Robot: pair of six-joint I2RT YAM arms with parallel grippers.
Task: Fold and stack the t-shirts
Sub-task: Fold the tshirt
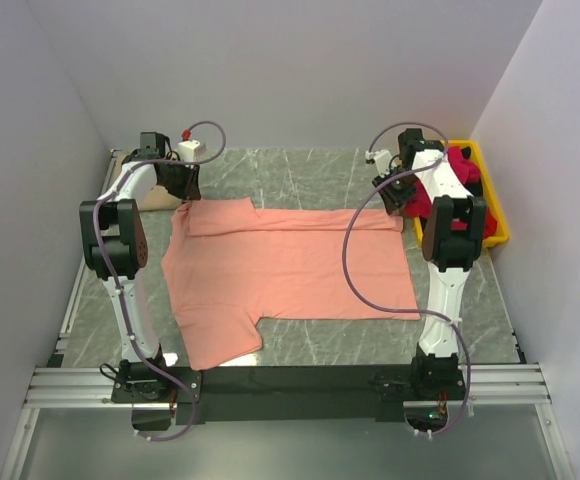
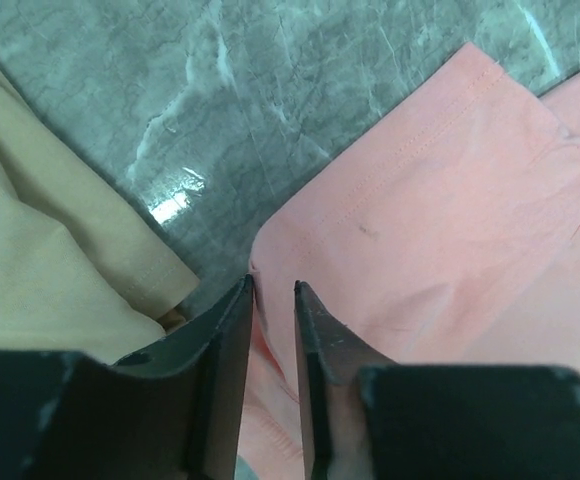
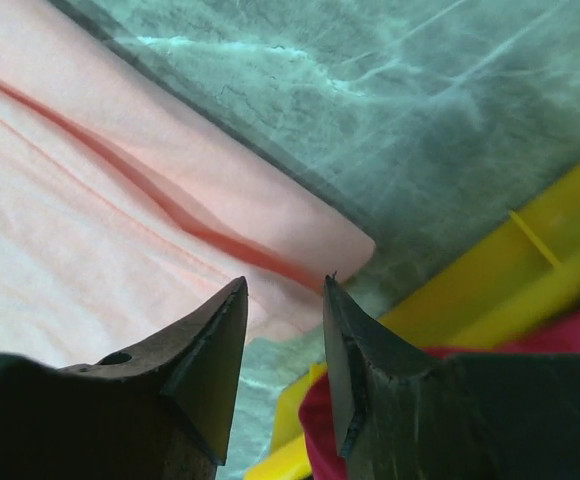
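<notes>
A salmon-pink t-shirt (image 1: 290, 270) lies spread on the marble table, with its far edge folded over in a strip. My left gripper (image 1: 188, 198) is at the shirt's far left corner. In the left wrist view the jaws (image 2: 272, 287) stand slightly apart, with the pink cloth (image 2: 440, 200) lying under and between them. My right gripper (image 1: 395, 200) is at the far right corner. In the right wrist view it (image 3: 285, 283) is open and empty, just short of the pink corner (image 3: 90, 200). A tan t-shirt (image 2: 40, 250) lies folded to the left. Crimson-red t-shirts (image 1: 460, 170) are in the bin.
A yellow plastic bin (image 1: 497, 215) stands at the back right beside the right gripper; it also shows in the right wrist view (image 3: 490, 270). The tan shirt (image 1: 155, 195) sits behind the left arm near the left wall. White walls enclose the table on three sides.
</notes>
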